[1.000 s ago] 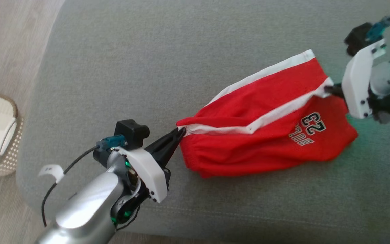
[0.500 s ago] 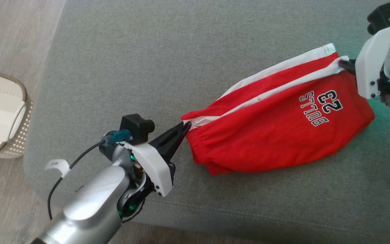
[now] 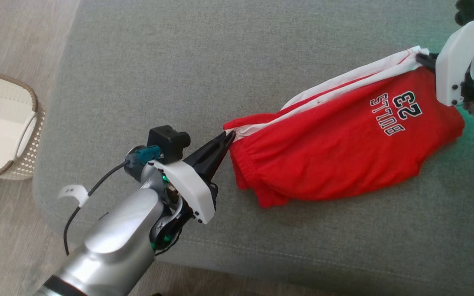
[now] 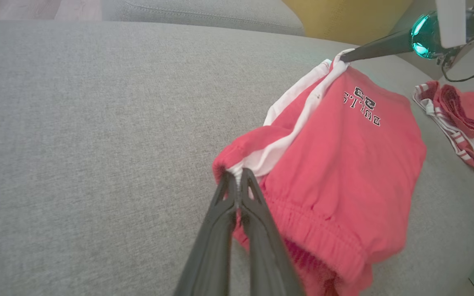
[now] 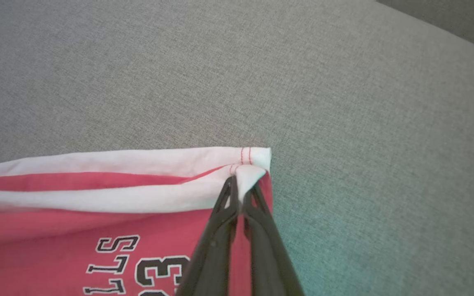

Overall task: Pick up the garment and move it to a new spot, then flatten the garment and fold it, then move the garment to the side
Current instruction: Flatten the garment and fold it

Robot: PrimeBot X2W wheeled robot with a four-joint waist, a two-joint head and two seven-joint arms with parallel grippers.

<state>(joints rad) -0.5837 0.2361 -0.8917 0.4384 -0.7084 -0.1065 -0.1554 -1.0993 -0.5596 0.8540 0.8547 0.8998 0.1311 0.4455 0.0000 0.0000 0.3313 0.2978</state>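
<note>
1. basket (image 3: 2, 123) – pale woven sides, brown rim, white lining; stands on the wood-grain floor (image 3: 2, 246) at the far left of the head view, near the cushion's rounded corner and well apart from the shorts

2. grey cushion (image 3: 171, 61) – broad fabric surface with a stitched seam along its near edge; lies under everything listed below

3. left gripper (image 3: 228, 137) – silver forearm, white wrist plate, two dark fingers pressed together; clamped on the elastic waistband corner of the shorts, where the white side stripe ends; in the left wrist view the fingertips (image 4: 226, 189) meet with white cloth pinched between them

4. red shorts (image 3: 335, 160) – red jersey, white side stripes, black-and-white "bulls 23" print facing up; stretched between the two grippers over the cushion; upper edge taut, the rest sagging in a belly; whether the lower folds rest on the fabric or hang just over it, cannot tell; waistband to the left, leg hem to the right

5. right gripper (image 3: 423, 59) – upper right of the head view, fingers closed tight on the white hem corner of the shorts; in the right wrist view the hem folds over the tips

6. second garment (image 4: 455, 119) – red and white, crumpled; lies on the cushion beyond the shorts in the left wrist view, apart from them
</note>
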